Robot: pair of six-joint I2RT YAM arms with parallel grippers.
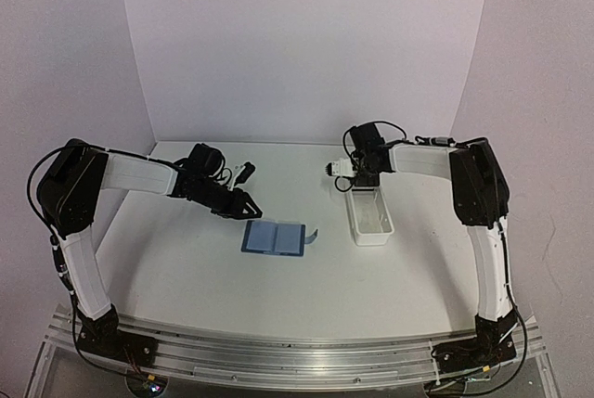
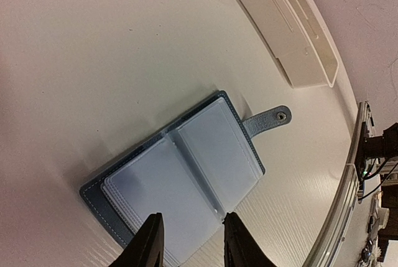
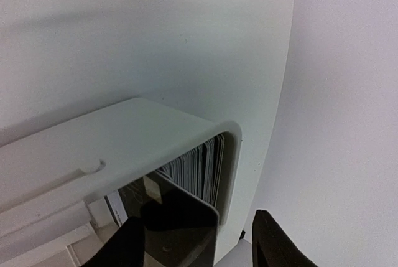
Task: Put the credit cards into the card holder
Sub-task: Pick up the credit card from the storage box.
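Note:
The card holder (image 1: pixel 274 237) lies open and flat at mid-table, pale blue sleeves up (image 2: pixel 186 167), its strap (image 2: pixel 268 119) sticking out to one side. My left gripper (image 1: pixel 249 207) hovers just off its left edge, open with nothing between the fingers (image 2: pixel 189 245). The credit cards (image 3: pixel 198 166) stand on edge in a stack at the far end of the white tray (image 1: pixel 369 219). My right gripper (image 1: pixel 362 183) is over that end, open (image 3: pixel 199 245). One finger is inside the tray by a dark card (image 3: pixel 180 220); the other is outside the end wall (image 3: pixel 227 173).
White walls close the table at the back and both sides. The tray's far end sits near the right back wall (image 3: pixel 336 93). In the left wrist view the tray (image 2: pixel 280 30) lies beyond the wallet, and the table's metal front rail (image 2: pixel 351 173) runs past it.

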